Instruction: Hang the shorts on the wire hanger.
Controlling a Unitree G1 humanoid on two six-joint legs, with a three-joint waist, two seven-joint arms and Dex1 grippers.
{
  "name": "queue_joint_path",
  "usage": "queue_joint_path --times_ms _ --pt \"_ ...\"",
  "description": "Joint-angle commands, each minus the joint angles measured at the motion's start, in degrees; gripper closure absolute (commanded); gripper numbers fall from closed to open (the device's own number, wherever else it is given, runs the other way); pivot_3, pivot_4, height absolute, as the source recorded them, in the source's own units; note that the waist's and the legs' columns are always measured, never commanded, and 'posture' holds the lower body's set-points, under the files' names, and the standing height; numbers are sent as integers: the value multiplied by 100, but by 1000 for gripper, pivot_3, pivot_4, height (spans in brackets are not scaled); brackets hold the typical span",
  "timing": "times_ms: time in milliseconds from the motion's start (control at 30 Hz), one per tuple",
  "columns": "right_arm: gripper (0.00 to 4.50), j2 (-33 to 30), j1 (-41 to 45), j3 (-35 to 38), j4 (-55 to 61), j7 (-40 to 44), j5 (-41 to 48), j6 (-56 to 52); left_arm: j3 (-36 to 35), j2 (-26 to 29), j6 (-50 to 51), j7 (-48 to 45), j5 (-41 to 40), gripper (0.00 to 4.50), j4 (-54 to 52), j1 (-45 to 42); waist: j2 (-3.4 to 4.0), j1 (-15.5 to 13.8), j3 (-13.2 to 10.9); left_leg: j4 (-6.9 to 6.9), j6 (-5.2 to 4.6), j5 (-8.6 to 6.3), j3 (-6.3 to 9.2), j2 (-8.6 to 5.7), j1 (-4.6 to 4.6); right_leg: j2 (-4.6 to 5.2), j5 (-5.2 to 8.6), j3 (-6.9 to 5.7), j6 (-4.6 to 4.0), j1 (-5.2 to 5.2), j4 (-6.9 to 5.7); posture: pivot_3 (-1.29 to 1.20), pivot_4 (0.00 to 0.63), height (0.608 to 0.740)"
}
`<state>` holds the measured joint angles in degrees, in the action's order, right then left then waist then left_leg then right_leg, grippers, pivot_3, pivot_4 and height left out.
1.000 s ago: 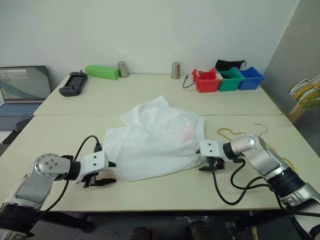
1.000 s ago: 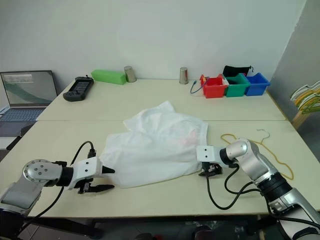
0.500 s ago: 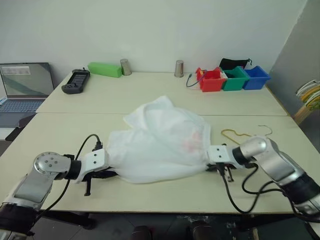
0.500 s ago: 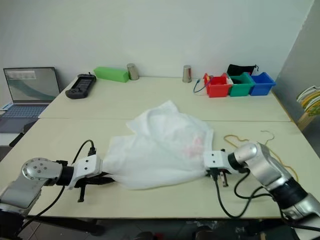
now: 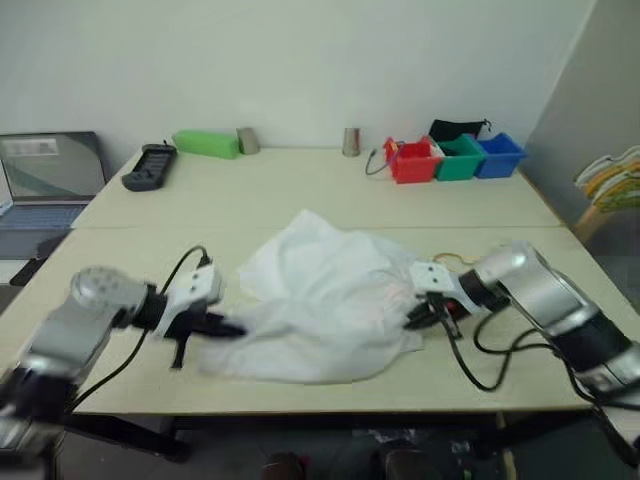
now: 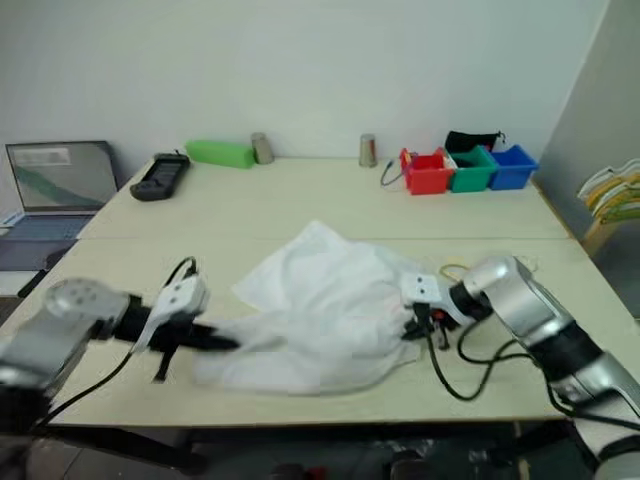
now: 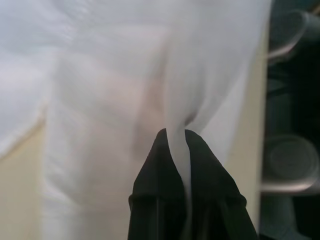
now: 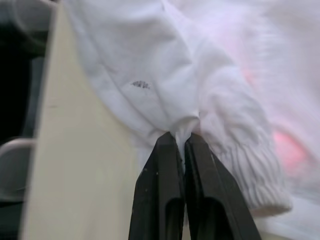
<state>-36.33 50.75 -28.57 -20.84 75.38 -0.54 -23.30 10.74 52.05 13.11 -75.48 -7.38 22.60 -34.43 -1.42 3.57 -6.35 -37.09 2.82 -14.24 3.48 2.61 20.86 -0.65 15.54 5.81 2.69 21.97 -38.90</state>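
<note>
The shorts [image 5: 325,295] lie crumpled at the centre of the frame on the near table [image 5: 120,260], with both side edges drawn up off the surface. The left gripper [image 5: 232,327], at lower left, is clamped on the left edge of the fabric. The right gripper [image 5: 415,318], right of centre, is clamped on the right edge, its fingers [image 8: 165,165] pressed together over a fold. The wire hanger [image 5: 452,260] lies on the table just behind the right gripper, mostly hidden.
</note>
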Motion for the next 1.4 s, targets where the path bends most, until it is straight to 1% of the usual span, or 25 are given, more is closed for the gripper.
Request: queue_joint_path --times_ms 33,67,100,167,200,267,400,433,533,567,600,633,667,700,733,767,800,833,900,1000,1033,1100,1233,1300,1400 --pt "4485 878 2063 432 -3369 -2351 -684 1367 181 -447 -1145 2252 1297 4500 3290 -2637 -17 60 0 9 13 10 -1 1 20 0 -41 1 19 27 2 10 20 740" --pt "4485 1107 2713 422 -4125 -3666 -990 1828 268 -470 -1364 3624 1716 4500 4003 -3498 -25 102 5 16 19 13 10 2 50 -1 -58 -5 -12 57 1 8 14 740" --pt "4485 1245 3117 407 -4596 -4541 -1209 2155 332 -472 -1533 4543 1993 4500 4446 -4035 -28 128 10 16 22 15 16 2 92 -1 -59 -8 -17 104 -9 10 12 740" --pt "4485 1469 3789 601 -5117 -5995 -1353 2739 255 -349 -1817 6075 2266 4500 4940 -4951 -38 168 22 19 71 33 25 4 205 5 -54 -11 -28 227 -28 18 9 740" --pt "4485 1544 4025 793 -5248 -6450 -1280 2895 251 -236 -1943 6566 2394 4500 5044 -5289 -42 197 27 26 147 52 18 7 257 26 -54 -15 -28 328 -50 25 8 740" --pt "4485 1653 4358 960 -5370 -7110 -1325 3293 234 32 -2252 7233 2601 4500 5088 -5811 -43 223 29 29 167 56 -19 2 349 75 -49 -39 -27 449 -102 38 7 740" --pt "4485 1870 4327 918 -5440 -7123 -1547 3827 355 326 -2644 7233 2915 4500 5065 -5758 -42 279 38 75 167 55 -88 -23 350 112 -43 -70 -25 509 -89 70 7 740" --pt "4485 1942 4255 926 -5442 -6964 -1550 3915 383 402 -2692 7006 2954 4500 5041 -5625 -41 288 38 119 166 54 -116 -33 333 113 -41 -71 -23 510 -76 87 12 740" --pt "4485 2158 3852 901 -5388 -6317 -1552 4208 237 631 -2701 5537 2660 4500 4862 -4805 -40 301 39 137 165 54 -160 -37 309 120 -44 -57 -27 508 -72 109 23 740" --pt "4485 2266 3557 875 -5323 -5826 -1506 4293 248 802 -2637 4464 2457 4500 4571 -4136 -40 296 38 138 164 53 -175 -38 299 120 -44 -51 -27 504 -91 125 30 740" --pt "4485 2336 3358 871 -5276 -5480 -1482 4344 250 929 -2562 3723 2316 4500 4300 -3645 -37 304 37 123 166 56 -174 -39 299 119 -53 -51 -26 503 -108 125 30 740" --pt "4485 2393 3044 761 -5181 -5008 -1524 4449 190 1200 -2344 2782 1910 4500 3530 -2671 -38 297 34 120 160 57 -175 -38 271 113 -59 -47 -26 472 -109 143 38 740" --pt "4485 2420 2595 639 -5010 -4404 -1528 4546 66 1662 -1883 1824 1195 4500 2244 -1162 -39 299 30 117 146 51 -172 -36 214 108 -62 -50 -25 404 -109 163 48 740" --pt "4485 2398 2144 479 -4829 -3845 -1583 4553 -156 2054 -1528 1242 556 4500 1039 330 -30 373 31 113 142 50 -162 -32 192 102 -63 -58 -25 374 -102 177 55 740" --pt "4485 2372 1825 383 -4658 -3451 -1617 4523 -457 2315 -1182 899 134 4500 86 1468 -30 433 32 116 140 49 -171 -12 170 82 -72 -31 -27 354 -96 177 55 740" --pt "4485 2334 1635 351 -4490 -3221 -1626 4457 -763 2469 -887 813 -112 4500 -569 2209 -62 370 26 114 135 38 -179 10 116 71 -87 -20 -28 303 -109 186 58 740" --pt "4485 2235 1418 258 -4244 -2890 -1654 4566 -1116 2528 -690 754 -265 4500 -1098 2914 -78 306 17 110 134 36 -159 5 93 79 -69 -54 -29 272 -96 186 60 740" --pt "4485 2143 1129 224 -3907 -2503 -1596 4410 -1443 2514 -582 768 -302 4500 -1641 3695 -116 140 -2 105 133 35 -143 18 102 65 -74 -62 -38 274 -99 186 60 740" --pt "4485 1851 590 4 -3210 -1596 -1605 4272 -1963 2448 -380 744 -321 4500 -2465 4767 -97 -15 -15 90 132 37 -98 23 125 59 -80 -99 -57 290 -108 181 62 740" --pt "4485 1399 -152 -109 -1930 -694 -1527 3436 -2253 2299 -168 818 -257 4500 -3170 5479 -59 -245 -23 99 109 50 -99 12 51 53 -51 -94 -47 211 -94 172 60 740" --pt "4485 1235 -361 -153 -1526 -483 -1538 3260 -2280 2287 -187 830 -197 4500 -3271 5599 -59 -318 -16 107 108 49 -101 12 -11 50 -17 -91 -88 154 -87 172 60 740" --pt "4485 878 -806 -219 -619 -83 -1544 2812 -2274 2291 -258 857 -74 4500 -3336 5685 -68 -404 -5 110 102 44 -89 13 -38 21 10 -60 -113 120 -86 164 59 740" --pt "4485 300 -1535 -86 903 220 -1410 1808 -2023 2263 -476 945 179 4500 -3142 5352 -85 -501 31 108 104 37 -90 10 -23 6 26 -32 -104 124 -79 135 54 740" --pt "4485 -48 -1843 -10 1568 441 -1269 1440 -1934 2187 -459 859 111 4500 -3198 5200 -84 -499 38 107 103 26 -88 10 -15 6 29 -33 -96 125 -72 135 54 740" --pt "4485 -733 -2286 137 2572 970 -839 954 -1924 2218 -289 355 -348 4500 -3642 5252 -81 -512 39 104 91 14 -86 10 -2 6 23 -36 -81 123 -52 93 50 740"
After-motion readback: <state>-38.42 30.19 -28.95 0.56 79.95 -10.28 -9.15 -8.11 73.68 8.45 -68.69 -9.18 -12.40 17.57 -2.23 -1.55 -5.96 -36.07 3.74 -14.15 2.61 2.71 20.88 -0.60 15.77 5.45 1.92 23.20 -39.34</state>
